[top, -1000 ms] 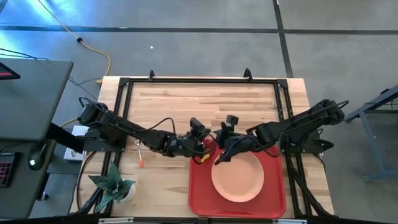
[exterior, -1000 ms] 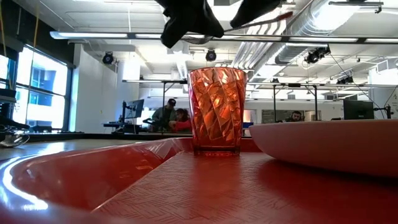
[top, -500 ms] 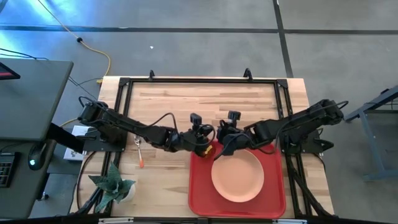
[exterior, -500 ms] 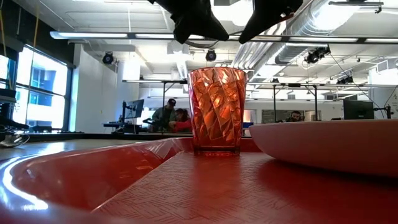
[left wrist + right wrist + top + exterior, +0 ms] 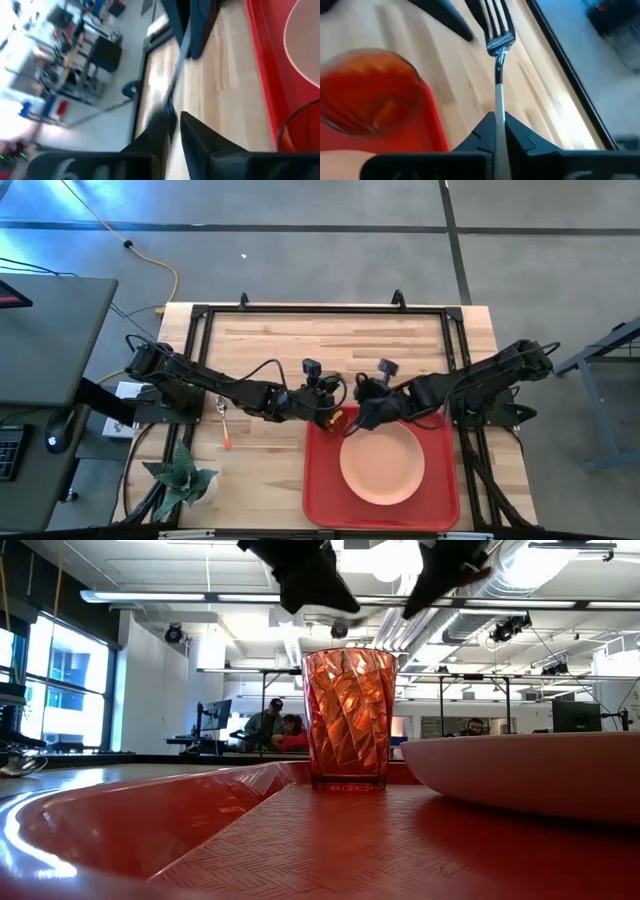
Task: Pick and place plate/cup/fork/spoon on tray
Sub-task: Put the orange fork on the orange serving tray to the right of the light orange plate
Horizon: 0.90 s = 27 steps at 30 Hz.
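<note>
1 fork (image 5: pixel 498 55), right jaws clamped

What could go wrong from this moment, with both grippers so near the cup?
1. The right gripper holds the fork only by its thin handle; it may slip or twist when set down.
2. Both grippers hang just above the cup, which stands upright on the tray; a low move might knock it over.
3. The spoon lies on the table, still to be fetched.
</note>
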{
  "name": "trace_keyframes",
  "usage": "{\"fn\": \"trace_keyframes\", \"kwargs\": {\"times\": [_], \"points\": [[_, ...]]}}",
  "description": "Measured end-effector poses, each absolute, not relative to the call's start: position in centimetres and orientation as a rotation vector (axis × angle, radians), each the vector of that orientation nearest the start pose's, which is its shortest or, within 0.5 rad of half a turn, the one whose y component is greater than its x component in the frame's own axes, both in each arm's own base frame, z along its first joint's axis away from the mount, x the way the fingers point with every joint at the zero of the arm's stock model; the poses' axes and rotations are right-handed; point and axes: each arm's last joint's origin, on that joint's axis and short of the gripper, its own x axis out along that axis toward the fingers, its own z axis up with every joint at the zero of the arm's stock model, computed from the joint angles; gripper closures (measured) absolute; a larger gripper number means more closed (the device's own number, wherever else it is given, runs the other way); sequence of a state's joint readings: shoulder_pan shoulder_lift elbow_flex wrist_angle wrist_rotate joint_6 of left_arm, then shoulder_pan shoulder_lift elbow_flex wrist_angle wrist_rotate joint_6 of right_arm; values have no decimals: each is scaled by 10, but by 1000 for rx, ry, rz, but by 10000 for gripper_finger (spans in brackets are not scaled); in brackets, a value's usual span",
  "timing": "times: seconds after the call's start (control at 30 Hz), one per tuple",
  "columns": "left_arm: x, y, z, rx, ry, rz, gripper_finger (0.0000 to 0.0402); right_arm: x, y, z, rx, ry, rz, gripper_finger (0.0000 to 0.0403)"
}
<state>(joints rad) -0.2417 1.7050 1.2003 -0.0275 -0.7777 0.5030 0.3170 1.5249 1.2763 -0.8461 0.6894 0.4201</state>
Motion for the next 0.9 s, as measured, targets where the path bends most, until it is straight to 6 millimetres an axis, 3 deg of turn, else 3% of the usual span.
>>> {"fn": "trace_keyframes", "kwargs": {"times": [0.17,0.37,0.73,0.9], "points": [[363,-63,243,666,702,413,341,273,87,280,-119,841,-677,400],[354,-50,233,602,824,461,338,235,99,265,22,765,-770,401],[349,-43,233,654,849,605,353,167,108,186,416,660,-907,403],[348,-46,233,693,855,628,367,151,116,168,540,609,-901,403]]}}
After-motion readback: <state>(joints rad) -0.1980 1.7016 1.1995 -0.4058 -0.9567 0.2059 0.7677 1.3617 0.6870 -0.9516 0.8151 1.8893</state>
